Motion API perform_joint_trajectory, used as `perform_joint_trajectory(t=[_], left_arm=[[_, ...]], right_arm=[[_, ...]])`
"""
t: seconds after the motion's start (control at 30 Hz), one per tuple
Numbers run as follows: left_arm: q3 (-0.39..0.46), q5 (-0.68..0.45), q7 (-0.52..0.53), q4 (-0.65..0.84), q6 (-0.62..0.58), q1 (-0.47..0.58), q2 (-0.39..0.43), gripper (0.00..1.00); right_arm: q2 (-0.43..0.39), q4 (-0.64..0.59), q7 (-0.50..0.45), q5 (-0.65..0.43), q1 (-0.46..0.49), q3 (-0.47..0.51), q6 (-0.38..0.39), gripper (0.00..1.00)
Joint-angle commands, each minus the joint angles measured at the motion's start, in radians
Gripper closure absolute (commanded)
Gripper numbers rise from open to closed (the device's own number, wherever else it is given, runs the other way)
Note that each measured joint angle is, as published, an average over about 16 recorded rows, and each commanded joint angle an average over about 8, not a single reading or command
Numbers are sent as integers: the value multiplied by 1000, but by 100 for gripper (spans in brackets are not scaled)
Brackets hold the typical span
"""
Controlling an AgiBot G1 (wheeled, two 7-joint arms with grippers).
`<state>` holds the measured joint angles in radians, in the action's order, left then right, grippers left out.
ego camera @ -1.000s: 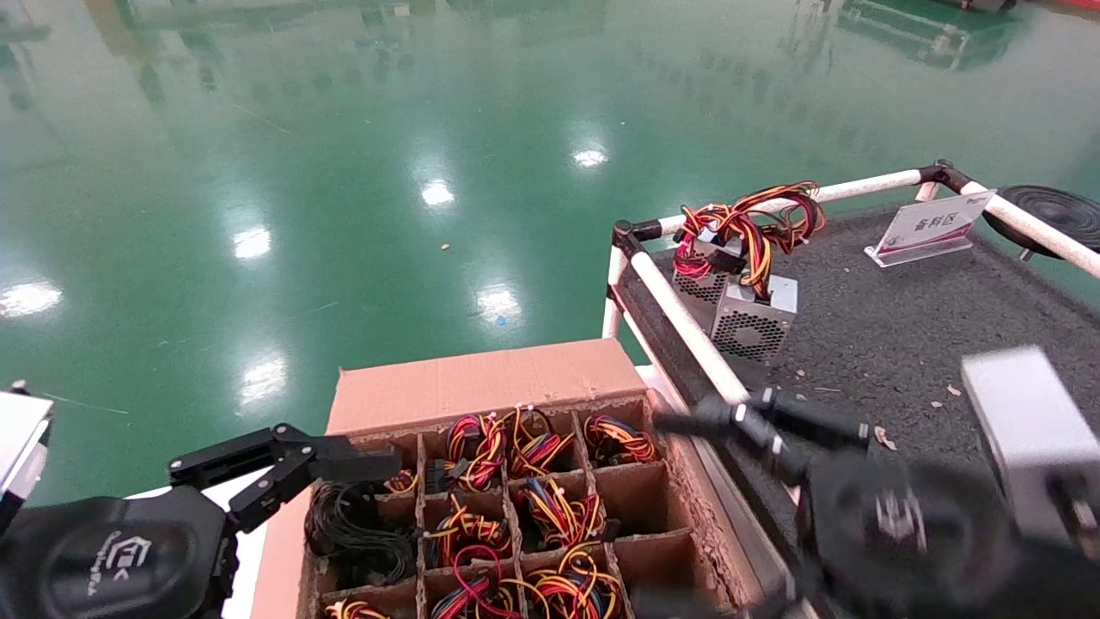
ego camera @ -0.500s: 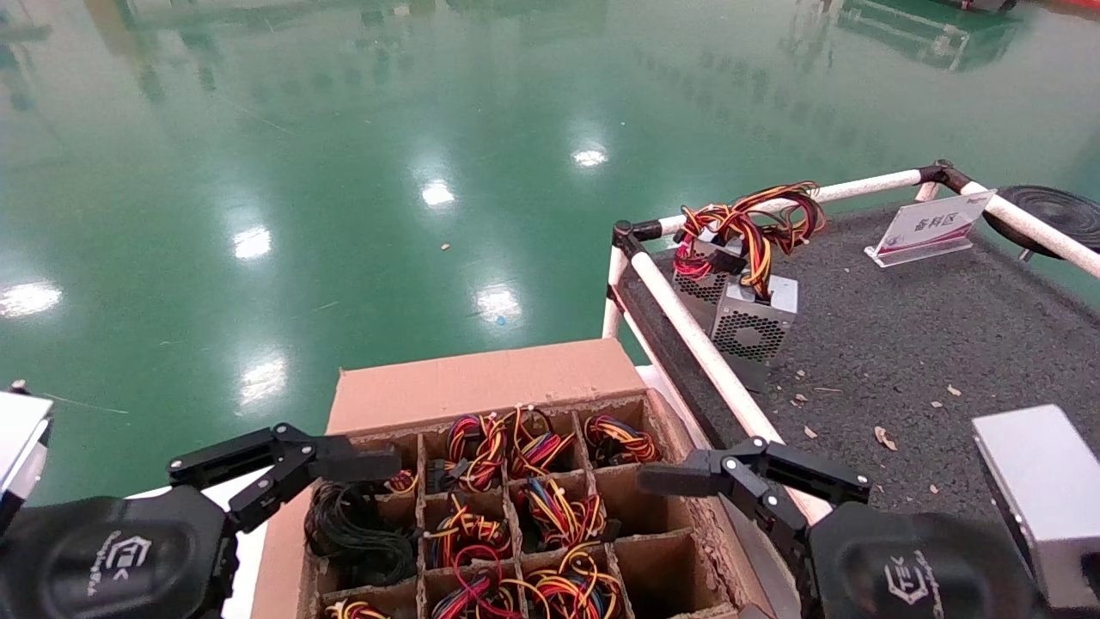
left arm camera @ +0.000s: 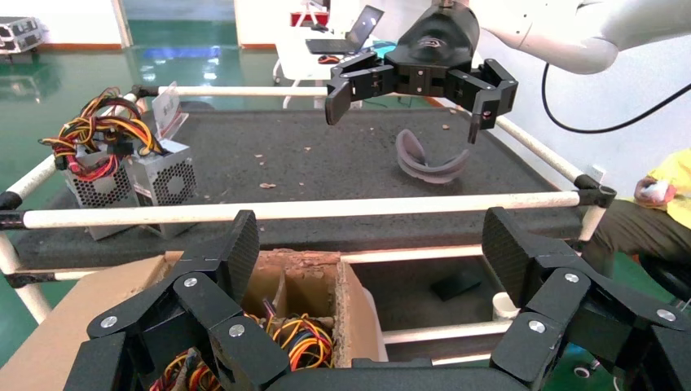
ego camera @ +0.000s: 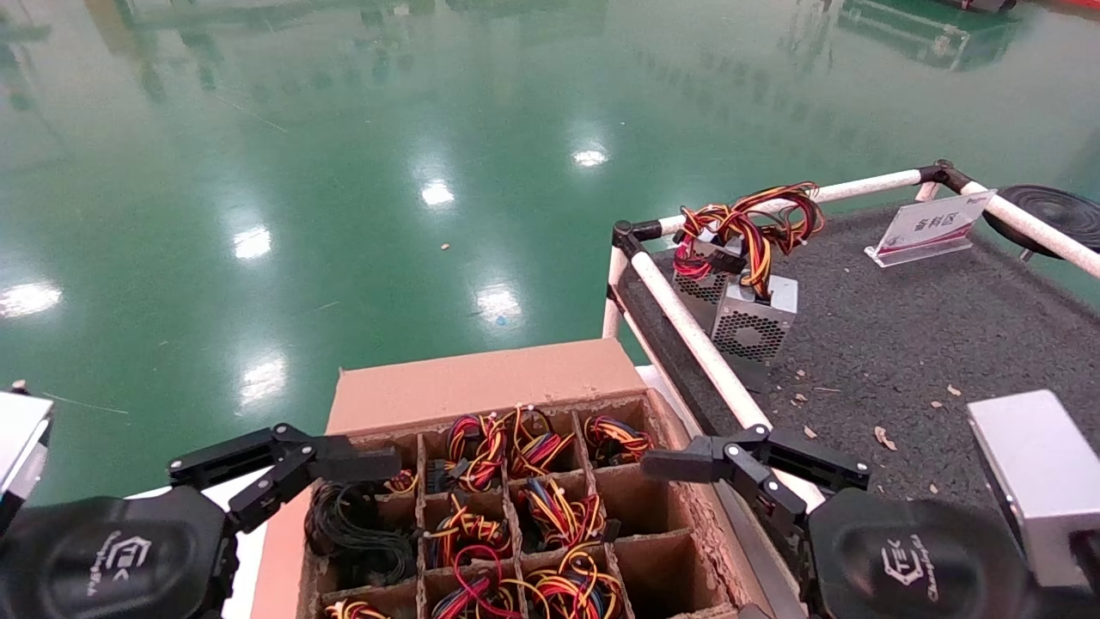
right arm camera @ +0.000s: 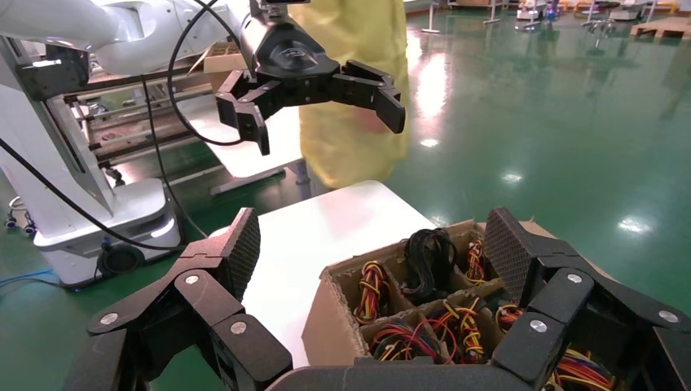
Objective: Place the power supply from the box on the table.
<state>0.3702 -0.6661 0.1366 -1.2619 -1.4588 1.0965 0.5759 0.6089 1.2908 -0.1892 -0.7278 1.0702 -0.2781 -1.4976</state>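
Observation:
The brown cardboard box [ego camera: 481, 383] sits low in the head view, and its grid cells hold bundles of red, yellow and orange wires [ego camera: 559, 511]. Two silver power supplies [ego camera: 754, 320] [ego camera: 700, 277] stand side by side in the far left corner of the dark speckled table [ego camera: 902, 344], with wires on top. My right gripper [ego camera: 754, 468] hangs open and empty over the box's right edge by the table rail. Above the box's left edge my left gripper [ego camera: 284, 468] is open and empty. The wrist views show the box's cells [right arm camera: 407, 326] [left arm camera: 277, 334] below the open jaws.
A white pipe rail [ego camera: 687, 322] runs between box and table. A sign card [ego camera: 932, 225] and a black round disc [ego camera: 1057, 211] lie at the table's far side, a grey curved piece [left arm camera: 428, 163] mid-table. The box rests on a white surface [right arm camera: 318, 236]. Green floor lies beyond.
My right arm's open gripper now hangs steady at the box's right edge. The left arm has not moved.

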Motion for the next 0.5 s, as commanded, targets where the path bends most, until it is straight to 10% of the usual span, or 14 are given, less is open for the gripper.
perform_joint_trajectory(t=[0.03, 0.5], left_arm=[[0, 0, 0, 0, 0, 0, 0, 0], [0, 0, 0, 0, 0, 0, 0, 0]], right_arm=[[1, -2, 1, -1, 1, 0, 1, 0], [2, -6, 1, -2, 4, -1, 2, 0]])
